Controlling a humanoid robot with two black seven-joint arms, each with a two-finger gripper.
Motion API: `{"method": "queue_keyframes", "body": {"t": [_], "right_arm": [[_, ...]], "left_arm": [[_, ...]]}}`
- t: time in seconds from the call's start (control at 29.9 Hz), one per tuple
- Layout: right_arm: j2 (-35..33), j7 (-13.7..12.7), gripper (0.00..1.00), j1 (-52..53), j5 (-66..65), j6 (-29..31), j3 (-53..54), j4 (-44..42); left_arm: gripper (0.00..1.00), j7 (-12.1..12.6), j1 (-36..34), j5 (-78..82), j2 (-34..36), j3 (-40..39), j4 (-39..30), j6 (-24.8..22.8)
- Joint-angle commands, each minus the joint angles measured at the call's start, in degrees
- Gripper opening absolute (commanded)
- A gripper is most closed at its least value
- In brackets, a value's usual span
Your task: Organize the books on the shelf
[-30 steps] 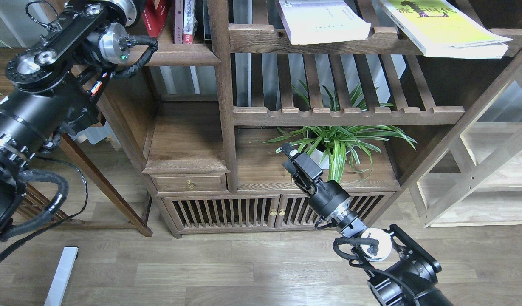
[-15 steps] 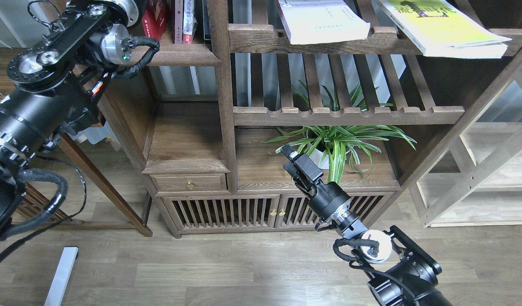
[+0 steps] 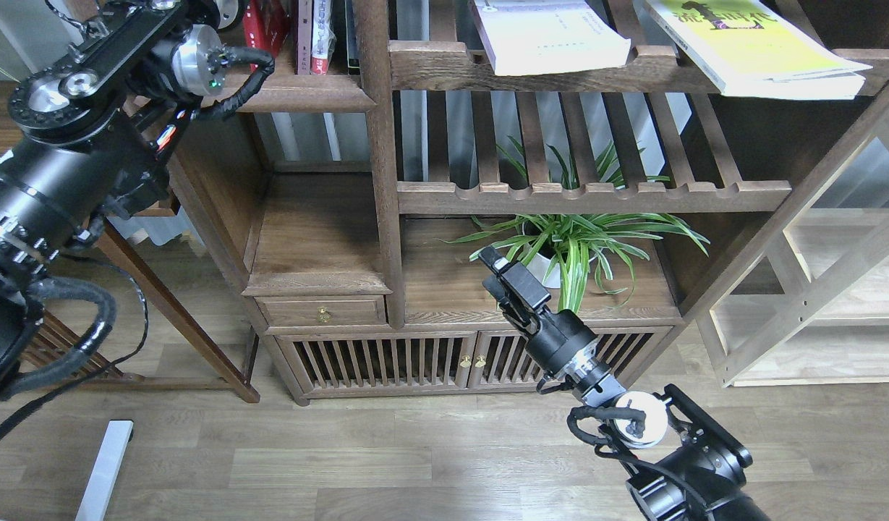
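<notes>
Yellow-green book [image 3: 759,43] cover has large dark characters along top edge, cut off, unreadable. White book [image 3: 553,32] shows faint small print, illegible. Upright spines [image 3: 320,36]: lettering too small.

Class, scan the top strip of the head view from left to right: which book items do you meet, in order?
dark red book → upright volumes → white book → yellow-green book.

A potted spider plant [image 3: 571,242] (white pot), a pale frame rack [image 3: 835,289] at right, plank floor [image 3: 343,456].
</notes>
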Motion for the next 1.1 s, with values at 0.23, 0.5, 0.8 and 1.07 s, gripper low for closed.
{"method": "queue_keyframes", "body": {"t": [0.23,0.5,0.8,1.07], "right_arm": [[0.00,0.00,0.98,-1.71,0.00,0.00,-0.09,-0.09],[-0.26,0.00,0.98,-2.33,0.08,0.00,-0.18,0.00],[-1.40,0.00,0.98,-3.12,0.08,0.00,-0.27,0.00],[-1.76,-0.09,0.98,-3.12,-0.09,0.00,-0.44,0.00]], "left_arm": [[0.49,-0.25,-2.07,-0.01,-0.06,-0.06,-0.64,0.44],[0.49,-0.25,-3.48,-0.01,-0.24,-0.67,-1.34,0.79],[0.49,-0.34,-3.83,-0.01,0.20,-1.38,-4.33,0.79],[0.50,-1.39,-3.83,-0.01,0.29,-2.08,-4.50,0.88]]}}
